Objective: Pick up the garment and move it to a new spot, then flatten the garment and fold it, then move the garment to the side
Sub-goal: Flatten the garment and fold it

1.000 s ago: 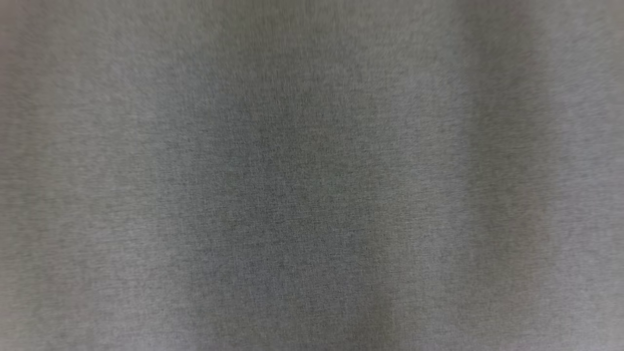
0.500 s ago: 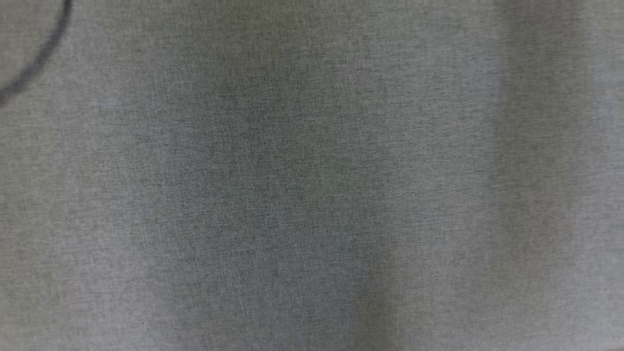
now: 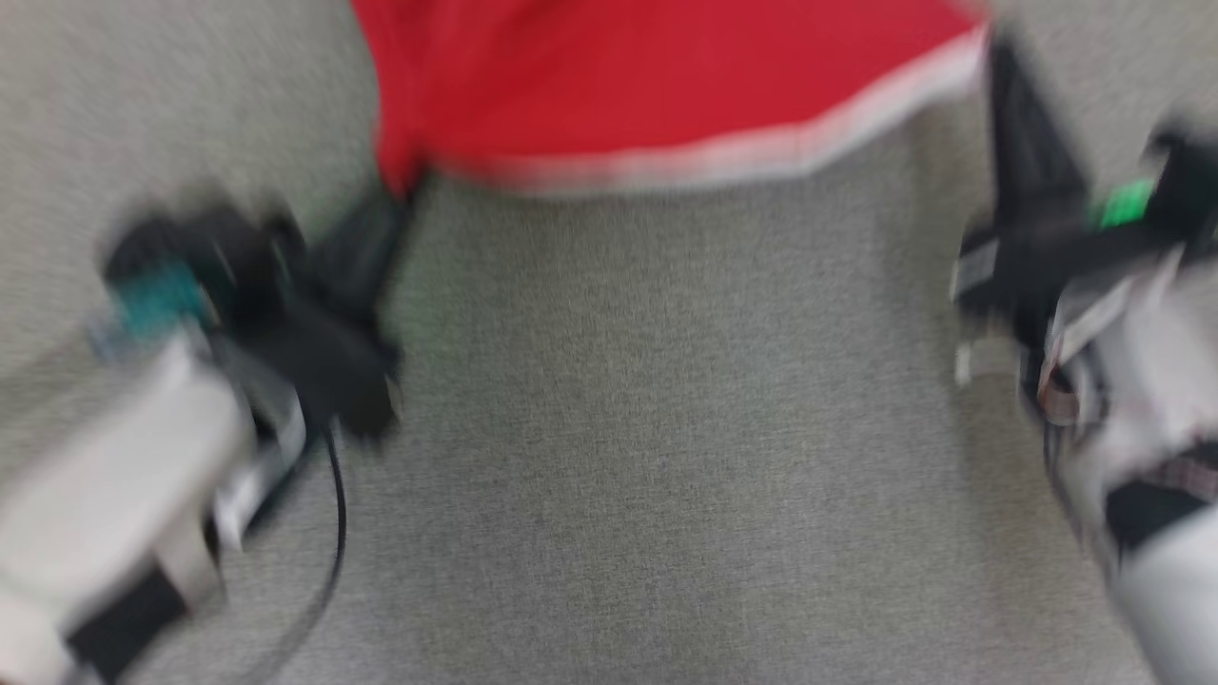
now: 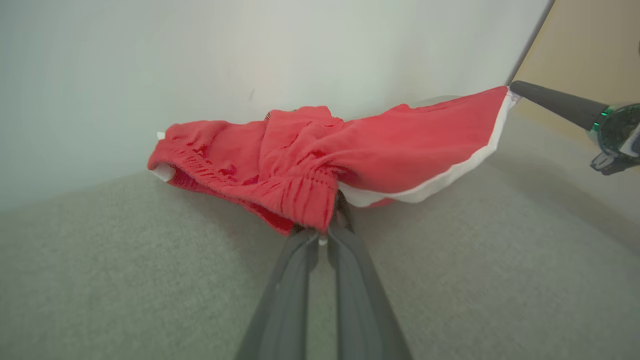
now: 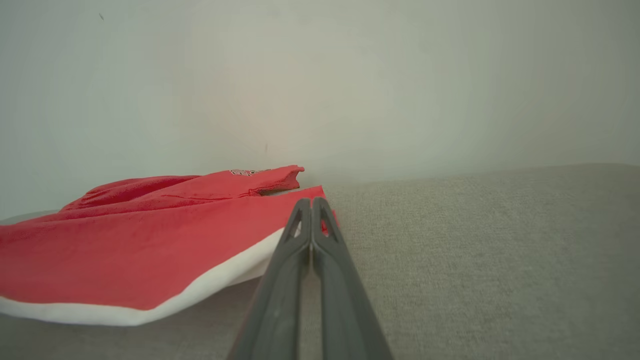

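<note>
Head cam newly catching red white-trimmed cloth garment (image 3: 666, 86); left pincer (image 4: 332, 227) & right pincer (image 5: 311, 202) both clamping it

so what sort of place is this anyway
Likely a plain indoor workspace, though which kind I cannot tell: a grey woven surface meets a bare pale wall, a tan panel stands to one side, and a red garment is stretched across the surface.
</note>
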You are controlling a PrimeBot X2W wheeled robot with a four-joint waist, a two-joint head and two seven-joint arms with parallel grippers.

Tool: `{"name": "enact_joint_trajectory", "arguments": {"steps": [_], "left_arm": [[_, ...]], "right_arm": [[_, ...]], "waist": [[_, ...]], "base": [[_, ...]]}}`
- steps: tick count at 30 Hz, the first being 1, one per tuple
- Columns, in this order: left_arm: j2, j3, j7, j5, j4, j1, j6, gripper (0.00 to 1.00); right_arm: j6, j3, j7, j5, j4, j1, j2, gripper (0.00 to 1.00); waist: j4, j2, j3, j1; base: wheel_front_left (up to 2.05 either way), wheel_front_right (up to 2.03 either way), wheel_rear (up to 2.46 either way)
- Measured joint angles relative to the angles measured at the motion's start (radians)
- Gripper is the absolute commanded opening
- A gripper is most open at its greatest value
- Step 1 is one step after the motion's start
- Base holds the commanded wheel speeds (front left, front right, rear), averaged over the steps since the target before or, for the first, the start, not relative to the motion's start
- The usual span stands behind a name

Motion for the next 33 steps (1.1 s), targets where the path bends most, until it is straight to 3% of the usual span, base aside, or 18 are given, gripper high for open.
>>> {"name": "enact_joint_trajectory", "arguments": {"steps": [6,12,23,27,33], "left_arm": [[-0.013,0.048,0.0,0.044,-0.078,0.289,0.024,0.0],[-0.056,0.074,0.0,0.094,-0.072,0.512,0.007,0.0],[-0.092,0.164,0.0,0.158,-0.066,0.756,-0.024,0.0],[-0.101,0.174,0.0,0.173,-0.069,0.792,-0.045,0.0],[-0.132,0.159,0.0,0.207,-0.087,0.772,-0.072,0.0]], "right_arm": [[0.0,-0.033,0.04,-0.006,-0.147,0.315,-0.032,0.0],[0.0,-0.107,0.105,-0.025,-0.281,0.586,-0.029,0.0],[0.0,-0.266,0.22,-0.082,-0.534,1.015,0.083,0.0],[0.0,-0.347,0.264,-0.096,-0.621,1.094,0.128,0.0],[0.0,-0.373,0.315,-0.101,-0.667,1.001,0.115,0.0]], "waist": [[0.009,-0.0001,-0.098,-0.0001],[0.023,-0.0001,-0.185,-0.0001],[0.056,-0.0002,-0.311,0.0001],[0.079,0.0,-0.343,0.0002],[0.113,0.0,-0.364,0.0002]], "base": [[0.0,0.0,0.0],[0.0,0.0,0.0],[0.0,0.0,0.0],[0.0,0.0,0.0],[0.0,0.0,0.0]]}}
